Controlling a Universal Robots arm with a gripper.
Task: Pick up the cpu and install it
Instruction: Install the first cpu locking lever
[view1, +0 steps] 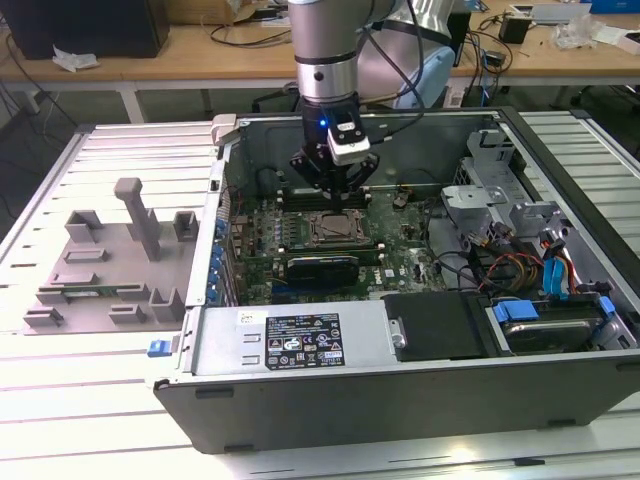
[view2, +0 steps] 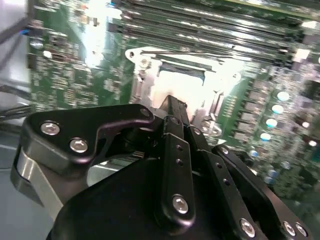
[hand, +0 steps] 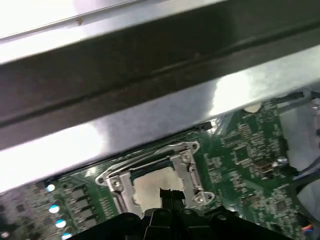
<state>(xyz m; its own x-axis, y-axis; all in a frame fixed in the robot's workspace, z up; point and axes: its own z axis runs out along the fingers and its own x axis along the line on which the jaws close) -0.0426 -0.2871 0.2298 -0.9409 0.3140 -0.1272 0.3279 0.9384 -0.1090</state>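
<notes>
My gripper (view1: 335, 188) hangs inside the open computer case, directly above the square metal-framed socket (view1: 335, 228) on the green motherboard. In both wrist views its dark fingers converge to one narrow tip (view2: 172, 102) (hand: 167, 192), shut, with nothing seen between them. Just beyond that tip, a pale flat square that looks like the cpu (hand: 147, 186) lies inside the socket frame (hand: 187, 160). The fingertips cover part of it. The same pale patch (view2: 175, 89) sits within the frame (view2: 142, 62) in the second wrist view. Whether the tip touches it is hidden.
A long black expansion card (view1: 320, 268) lies beside the socket, toward the power supply (view1: 290, 342). A drive cage (view1: 480, 190) and cables (view1: 520, 270) crowd the exterior view's right. The case wall (hand: 150, 115) runs close by. A grey fixture (view1: 110, 260) stands outside on the exterior view's left.
</notes>
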